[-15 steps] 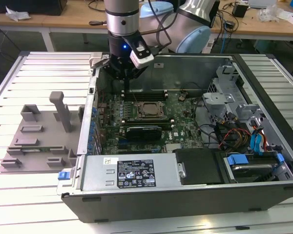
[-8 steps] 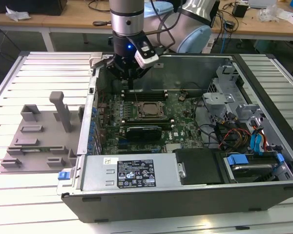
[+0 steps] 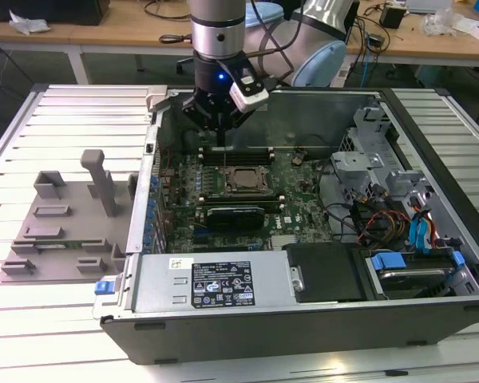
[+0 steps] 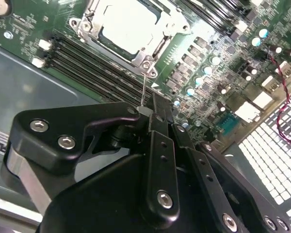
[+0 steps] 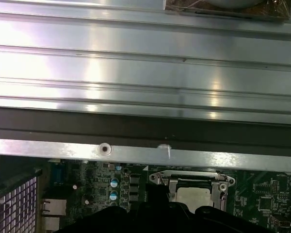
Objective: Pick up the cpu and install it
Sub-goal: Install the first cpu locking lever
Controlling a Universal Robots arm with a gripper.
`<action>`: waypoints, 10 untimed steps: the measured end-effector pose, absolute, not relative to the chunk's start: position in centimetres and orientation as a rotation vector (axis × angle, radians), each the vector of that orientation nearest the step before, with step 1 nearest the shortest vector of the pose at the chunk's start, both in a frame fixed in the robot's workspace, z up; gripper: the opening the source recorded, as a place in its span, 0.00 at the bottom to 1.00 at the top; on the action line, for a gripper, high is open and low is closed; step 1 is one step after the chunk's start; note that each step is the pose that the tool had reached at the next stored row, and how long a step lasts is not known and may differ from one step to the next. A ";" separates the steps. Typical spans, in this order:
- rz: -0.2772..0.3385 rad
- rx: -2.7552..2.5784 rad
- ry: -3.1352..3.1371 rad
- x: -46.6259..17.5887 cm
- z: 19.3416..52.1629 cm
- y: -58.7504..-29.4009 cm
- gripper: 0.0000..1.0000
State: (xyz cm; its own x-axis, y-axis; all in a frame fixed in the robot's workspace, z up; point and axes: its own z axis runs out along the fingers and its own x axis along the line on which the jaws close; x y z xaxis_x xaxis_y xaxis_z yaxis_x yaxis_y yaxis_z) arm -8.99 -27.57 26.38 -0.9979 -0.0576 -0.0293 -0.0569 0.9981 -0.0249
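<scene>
The cpu (image 3: 241, 180) is a flat silvery square lying inside the black socket frame on the green motherboard, in the middle of the open computer case. Both wrist views show its pale top plate (image 4: 127, 26) (image 5: 194, 196) framed by the socket's metal plate. My gripper (image 3: 223, 128) hangs just behind the socket, toward the case's back wall. Its black fingers (image 4: 157, 121) are pressed together. A thin metal lever (image 4: 143, 87) rises from the socket's corner and ends at the fingertips.
A grey plastic tray (image 3: 64, 231) lies on the slatted table at the exterior view's left. A black finned block (image 3: 235, 215) sits in front of the socket. Drive cages and cables (image 3: 383, 219) stand at the right. Memory slots (image 4: 97, 73) flank the socket.
</scene>
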 end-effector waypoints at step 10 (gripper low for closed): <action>-0.037 -0.089 3.114 -7.8 26.4 -27.6 0.11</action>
